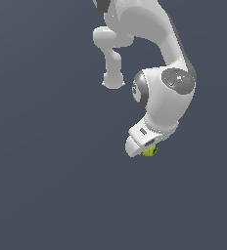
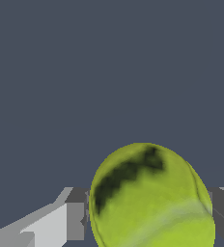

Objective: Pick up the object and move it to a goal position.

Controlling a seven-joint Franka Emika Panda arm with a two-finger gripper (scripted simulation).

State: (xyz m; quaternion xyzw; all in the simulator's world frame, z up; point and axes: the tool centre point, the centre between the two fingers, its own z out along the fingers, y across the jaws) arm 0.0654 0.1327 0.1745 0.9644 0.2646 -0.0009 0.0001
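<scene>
The yellow-green ball (image 1: 150,151) peeks out from under the white hand of the arm in the exterior view, mostly hidden by it. In the wrist view the ball (image 2: 150,200) fills the space between the two grey fingertip pads (image 2: 76,219), with dark seam marks across its surface. My gripper (image 2: 152,217) has a pad against each side of the ball and is shut on it. In the exterior view the gripper (image 1: 146,149) sits low under the bent arm, its fingers hidden by the hand.
A plain dark grey-blue surface (image 1: 47,185) fills everything around the arm. No other objects or edges show.
</scene>
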